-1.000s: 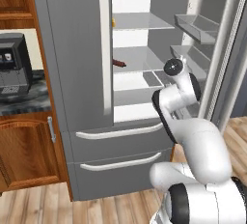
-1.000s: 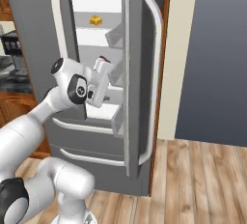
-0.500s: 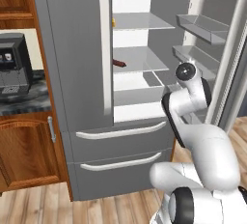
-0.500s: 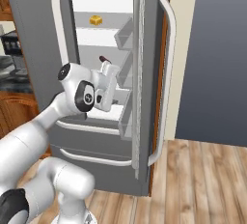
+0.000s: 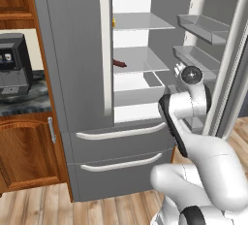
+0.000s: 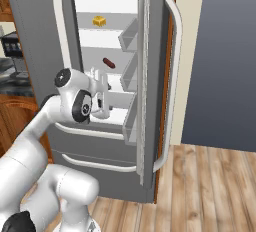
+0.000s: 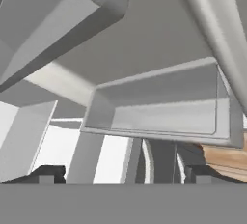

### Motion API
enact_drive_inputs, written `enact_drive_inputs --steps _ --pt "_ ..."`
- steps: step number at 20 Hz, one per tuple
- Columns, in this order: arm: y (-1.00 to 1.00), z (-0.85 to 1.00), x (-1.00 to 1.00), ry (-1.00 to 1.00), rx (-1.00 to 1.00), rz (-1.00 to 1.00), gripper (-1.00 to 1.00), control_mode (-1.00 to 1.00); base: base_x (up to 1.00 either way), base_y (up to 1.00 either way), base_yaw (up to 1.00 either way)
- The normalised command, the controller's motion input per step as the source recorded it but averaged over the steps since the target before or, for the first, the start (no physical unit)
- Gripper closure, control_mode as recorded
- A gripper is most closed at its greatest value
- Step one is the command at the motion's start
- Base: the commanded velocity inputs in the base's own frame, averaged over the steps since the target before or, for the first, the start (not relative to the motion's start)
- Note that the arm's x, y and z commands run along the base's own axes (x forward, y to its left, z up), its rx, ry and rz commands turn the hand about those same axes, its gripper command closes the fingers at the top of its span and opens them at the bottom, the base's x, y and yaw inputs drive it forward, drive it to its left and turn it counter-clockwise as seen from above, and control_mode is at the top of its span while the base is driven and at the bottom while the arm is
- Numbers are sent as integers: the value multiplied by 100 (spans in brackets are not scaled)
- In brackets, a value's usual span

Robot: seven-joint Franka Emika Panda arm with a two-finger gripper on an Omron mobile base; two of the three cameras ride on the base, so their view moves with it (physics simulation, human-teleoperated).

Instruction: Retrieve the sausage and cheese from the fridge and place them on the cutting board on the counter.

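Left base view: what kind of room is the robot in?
It looks like a kitchen. There is a tall grey fridge with one door open, a dark stone counter over wooden cabinets, and a sausage on a fridge shelf.

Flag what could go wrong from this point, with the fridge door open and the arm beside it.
1. The gripper sits close to the open right door's bins; swinging toward the shelves could knock them.
2. The sausage is a small round link on a smooth shelf; a glancing touch may roll it away.
3. The cheese lies on a higher shelf, so reaching it means passing close over the shelf edges.
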Motion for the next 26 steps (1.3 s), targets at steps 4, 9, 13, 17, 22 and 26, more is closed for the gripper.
enact_drive_inputs --steps 4,9,13,17,22,26 --pt "42 0 -29 27 -28 71 -100 -100 0 0 0" --pt "38 -6 -16 19 -30 69 -100 -100 0 0 0" --pt "43 -6 -5 20 -30 57 -100 -100 0 0 0" --pt "53 -6 5 19 -29 28 -100 -100 0 0 0" --pt "30 -1 7 21 -24 5 -100 -100 0 0 0" --pt "0 0 -1 2 -1 1 -100 -100 0 0 0"
